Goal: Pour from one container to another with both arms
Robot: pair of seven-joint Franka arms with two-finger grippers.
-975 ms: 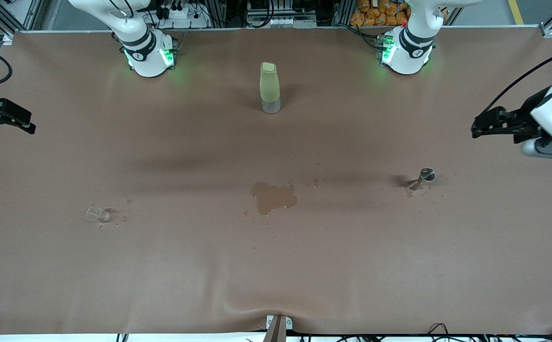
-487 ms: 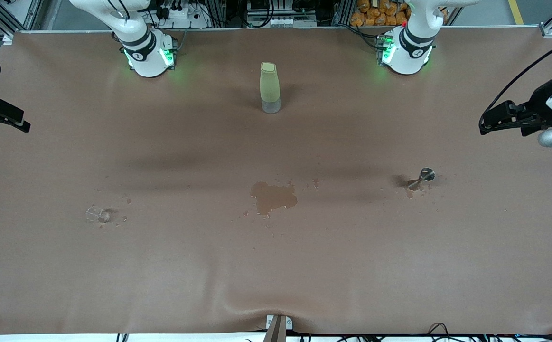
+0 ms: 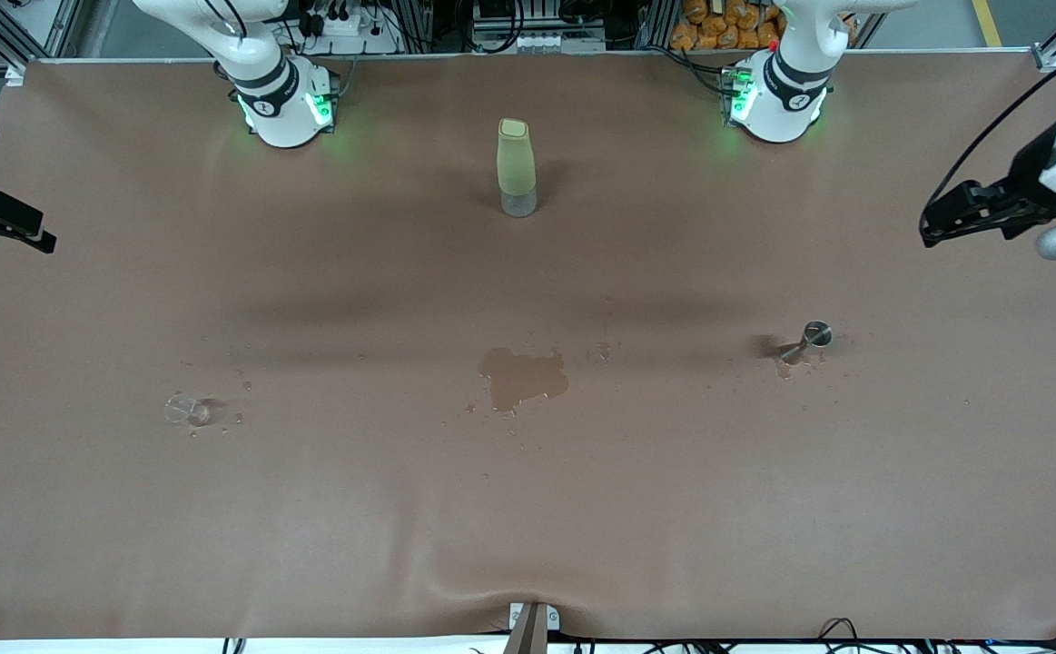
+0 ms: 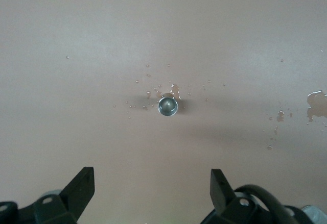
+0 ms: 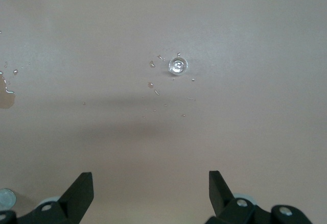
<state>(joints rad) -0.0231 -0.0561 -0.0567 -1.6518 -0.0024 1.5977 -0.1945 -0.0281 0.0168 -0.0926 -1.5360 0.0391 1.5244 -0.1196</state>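
The tiny clear glass cup (image 3: 184,410) stands upright on the brown table toward the right arm's end, with droplets round it; the right wrist view looks down into the glass cup (image 5: 178,66). The silvery jigger (image 3: 810,337) stands upright toward the left arm's end, on a small wet patch, and the left wrist view shows the jigger (image 4: 167,106) from above. My right gripper (image 3: 24,238) hangs open and empty over the table's edge at its own end, well away from the cup. My left gripper (image 3: 932,227) hangs open and empty over its end, apart from the jigger. Nothing lies between the open fingers of the left gripper (image 4: 152,175) or the right gripper (image 5: 150,179).
A tall pale-green bottle (image 3: 516,168) with a clear base stands mid-table, between the two arm bases. A puddle of spilled liquid (image 3: 523,377) darkens the cloth in the middle, with small splashes around it. The cloth bulges slightly at the front edge (image 3: 528,590).
The left gripper has shifted a little, and the right one has hardly moved. The cup, the jigger and the bottle have not moved.
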